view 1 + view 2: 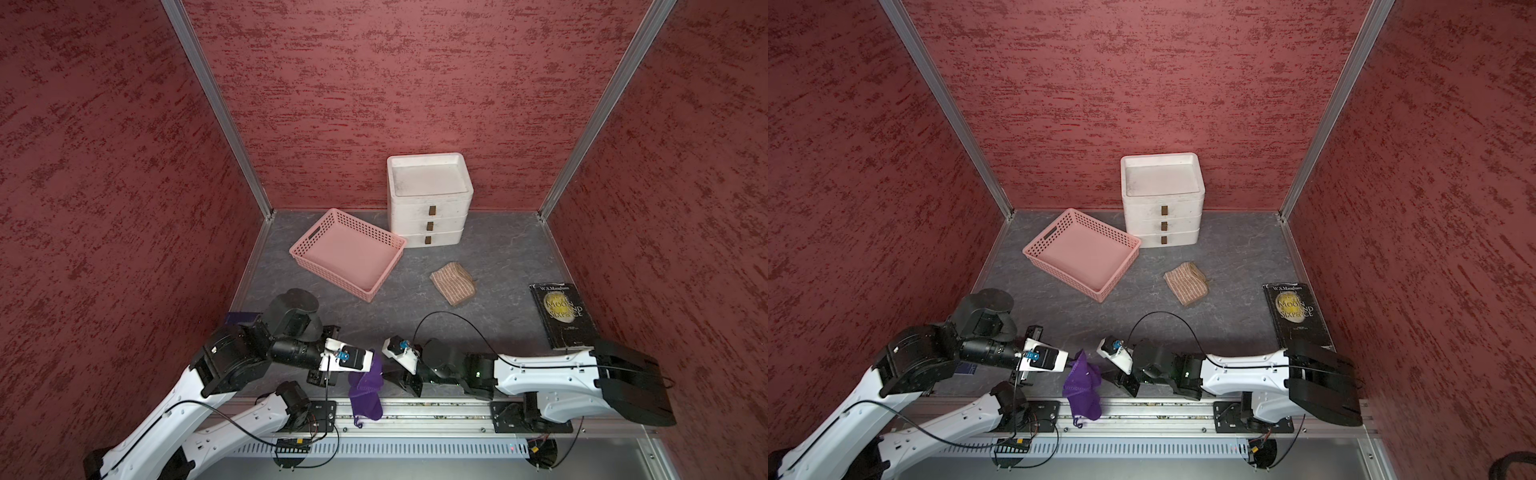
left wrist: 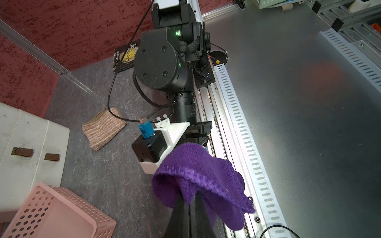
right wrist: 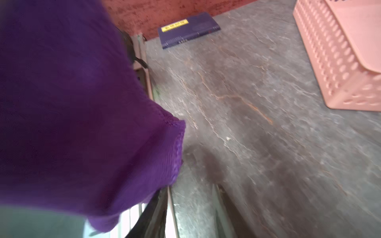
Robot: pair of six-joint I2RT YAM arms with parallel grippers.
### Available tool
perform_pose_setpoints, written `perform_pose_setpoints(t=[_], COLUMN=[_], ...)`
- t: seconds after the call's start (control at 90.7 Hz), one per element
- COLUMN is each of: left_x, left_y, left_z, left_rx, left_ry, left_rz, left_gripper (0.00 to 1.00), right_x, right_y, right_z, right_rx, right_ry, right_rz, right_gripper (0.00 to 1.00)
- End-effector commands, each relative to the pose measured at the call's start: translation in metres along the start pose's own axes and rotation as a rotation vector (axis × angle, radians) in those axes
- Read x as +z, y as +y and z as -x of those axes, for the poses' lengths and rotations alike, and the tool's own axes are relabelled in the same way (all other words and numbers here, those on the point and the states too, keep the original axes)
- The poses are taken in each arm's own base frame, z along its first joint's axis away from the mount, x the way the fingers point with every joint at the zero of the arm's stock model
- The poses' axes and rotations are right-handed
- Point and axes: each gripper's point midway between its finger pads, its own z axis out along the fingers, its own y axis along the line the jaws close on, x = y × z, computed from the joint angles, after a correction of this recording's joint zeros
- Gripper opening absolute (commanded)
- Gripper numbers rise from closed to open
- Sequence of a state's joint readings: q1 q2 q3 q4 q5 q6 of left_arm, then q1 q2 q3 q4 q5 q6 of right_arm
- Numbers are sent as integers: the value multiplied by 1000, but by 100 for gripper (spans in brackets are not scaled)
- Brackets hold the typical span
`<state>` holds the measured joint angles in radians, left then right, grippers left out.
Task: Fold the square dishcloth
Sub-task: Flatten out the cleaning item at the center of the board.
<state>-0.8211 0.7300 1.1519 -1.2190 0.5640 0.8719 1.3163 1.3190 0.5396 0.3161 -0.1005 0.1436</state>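
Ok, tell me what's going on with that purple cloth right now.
The left gripper is pinching the purple dishcloth in its fingers, so it hangs bunched over the front rail, not folded yet. The right gripper sits beside it with fingers apart, gripping nothing. The striped cloth lies apart on the table.

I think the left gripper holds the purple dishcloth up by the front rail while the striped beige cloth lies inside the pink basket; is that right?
Not quite: the striped beige cloth lies on the grey table, outside the pink basket, as both top views show. The left gripper does hold the purple dishcloth up by the front rail.
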Motion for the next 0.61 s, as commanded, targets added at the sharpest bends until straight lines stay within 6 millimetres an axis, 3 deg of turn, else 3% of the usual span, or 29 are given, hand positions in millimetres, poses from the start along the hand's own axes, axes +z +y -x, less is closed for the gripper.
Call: perform_pose_setpoints(t=[0.0, 0.143, 0.309, 0.353, 0.551, 0.595], left_x=[2, 1, -2, -3, -4, -4], left_y=[-2, -4, -5, -5, -3, -2], left_z=[-8, -6, -1, -1, -1, 0], left_rx=[24, 26, 22, 22, 21, 24], left_ry=[20, 10, -5, -4, 0, -2], left_rz=[5, 3, -3, 1, 13, 18], left_gripper=[0, 0, 0, 0, 0, 0], right_x=[-6, -2, 11, 13, 4, 1], right_y=[26, 43, 43, 38, 31, 29], right_z=[19, 8, 10, 14, 21, 21], right_rx=[-6, -2, 2, 2, 31, 48], right_ry=[-65, -6, -1, -14, -70, -71], right_rz=[129, 231, 236, 205, 162, 153], right_gripper=[49, 58, 54, 48, 0, 0])
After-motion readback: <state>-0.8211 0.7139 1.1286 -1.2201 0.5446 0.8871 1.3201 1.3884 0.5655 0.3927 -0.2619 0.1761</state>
